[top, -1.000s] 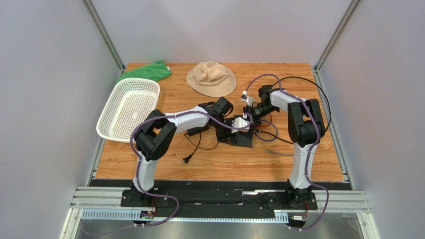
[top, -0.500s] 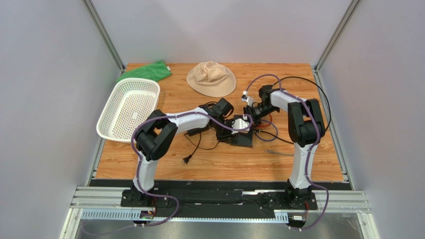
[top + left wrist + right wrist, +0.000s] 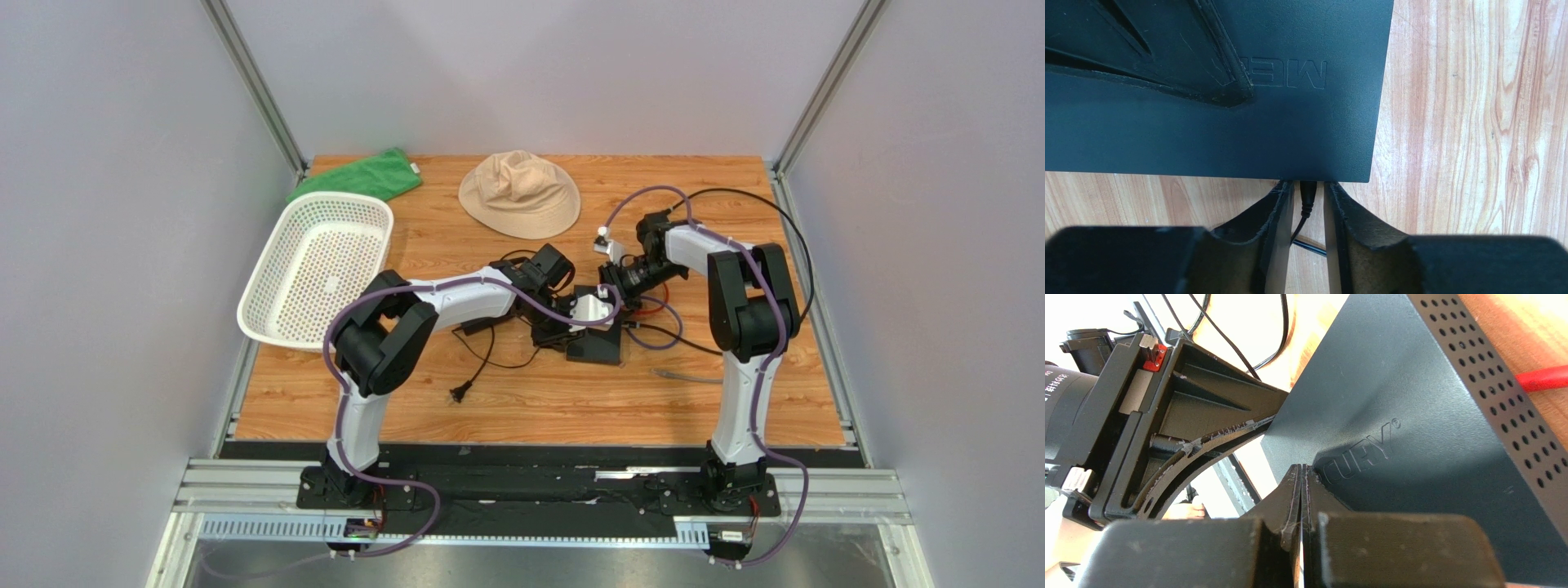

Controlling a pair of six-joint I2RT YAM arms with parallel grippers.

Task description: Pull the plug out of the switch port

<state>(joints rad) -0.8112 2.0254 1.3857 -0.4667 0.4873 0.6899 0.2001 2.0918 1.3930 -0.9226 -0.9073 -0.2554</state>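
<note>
Wooden table, black switch lying mid-table, right gripper pressed together with its tips on the top, seemingly pinning it. The left gripper straddles the plug at the switch's edge, slivers of gap either side, nothing pinched yet. I'd close on the plug body, not the cord, then draw straight out.

A wooden table fills the middle of the overhead view. At its left edge sits a white plastic basket with a pierced bottom. Just beyond it, in the upper left corner, lies a crumpled green cloth. A beige hat rests at the upper middle, crown up. In the right wrist view, a red strip, perhaps a cable, lies on the wood at the right edge.
</note>
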